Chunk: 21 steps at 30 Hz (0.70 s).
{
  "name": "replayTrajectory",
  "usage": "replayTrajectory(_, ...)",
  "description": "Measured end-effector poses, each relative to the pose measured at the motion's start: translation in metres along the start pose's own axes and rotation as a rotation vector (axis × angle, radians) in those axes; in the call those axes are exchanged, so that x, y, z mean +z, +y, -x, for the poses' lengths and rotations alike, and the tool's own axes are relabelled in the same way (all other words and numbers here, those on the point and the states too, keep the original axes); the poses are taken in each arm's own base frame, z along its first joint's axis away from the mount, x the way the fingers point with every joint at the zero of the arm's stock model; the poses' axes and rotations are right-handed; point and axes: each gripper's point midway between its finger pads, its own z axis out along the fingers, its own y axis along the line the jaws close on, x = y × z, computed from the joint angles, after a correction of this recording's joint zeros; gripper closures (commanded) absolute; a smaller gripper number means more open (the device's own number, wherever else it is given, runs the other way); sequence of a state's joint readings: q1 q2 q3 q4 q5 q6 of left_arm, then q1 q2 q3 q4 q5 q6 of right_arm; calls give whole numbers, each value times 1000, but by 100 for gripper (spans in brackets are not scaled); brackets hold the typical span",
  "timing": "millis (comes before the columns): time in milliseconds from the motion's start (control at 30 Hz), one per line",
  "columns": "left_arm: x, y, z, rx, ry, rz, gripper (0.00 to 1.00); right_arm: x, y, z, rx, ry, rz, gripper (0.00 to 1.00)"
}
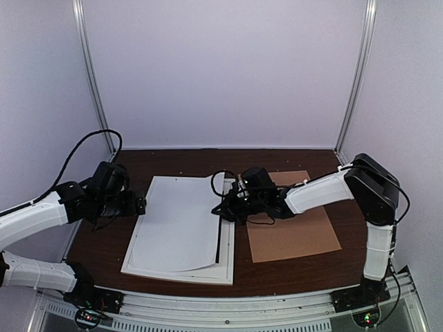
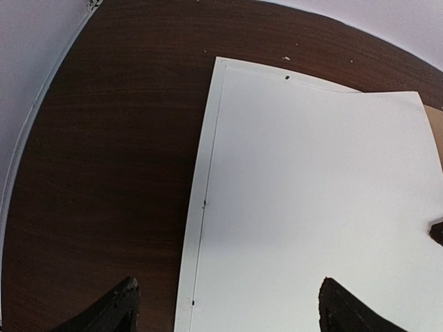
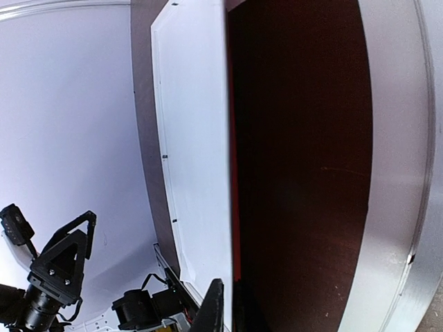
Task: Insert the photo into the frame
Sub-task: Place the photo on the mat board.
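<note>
Photo (image 3: pixel 234 194) red underside: right wrist only

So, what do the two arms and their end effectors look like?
The left arm and right arm have white shells with black joints. A black cable loops over the left one. The left end effector and right end effector are black, with tapered fingers.

Robot lab test cell. Plain white panel walls (image 1: pixel 221 69) on three sides, aluminium posts (image 1: pixel 93 76) at the back corners. They box in a dark wood-grain desk (image 1: pixel 291 273). Two white-and-black arms, left arm (image 1: pixel 34 218) and right arm (image 1: pixel 374 200), are bolted to a metal rail (image 1: pixel 228 315) at the near edge. Loose black cable (image 1: pixel 76 152) loops off the left arm. Small boards with lit LEDs (image 1: pixel 365 318) sit by the bases.
</note>
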<state>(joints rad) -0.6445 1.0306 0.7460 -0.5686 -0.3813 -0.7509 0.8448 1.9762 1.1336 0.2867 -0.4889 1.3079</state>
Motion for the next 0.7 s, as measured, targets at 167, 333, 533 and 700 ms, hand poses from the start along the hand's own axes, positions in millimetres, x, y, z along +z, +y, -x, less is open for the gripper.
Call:
replayTrajectory(167,1,0,-1,4,3,3,10,2,6,3,-32,1,-6,81)
replayTrajectory(333,1,1,-1,8,4,4,9,2,3,2,-52,6,-30,69)
replayTrajectory(533,4,1,-4,16,12,10,9,1,-8,3,-91,5,-101,60)
replayTrajectory(700,6,0,-4,18,11,8,9,-1,-16,6,-131,-3,-167,53)
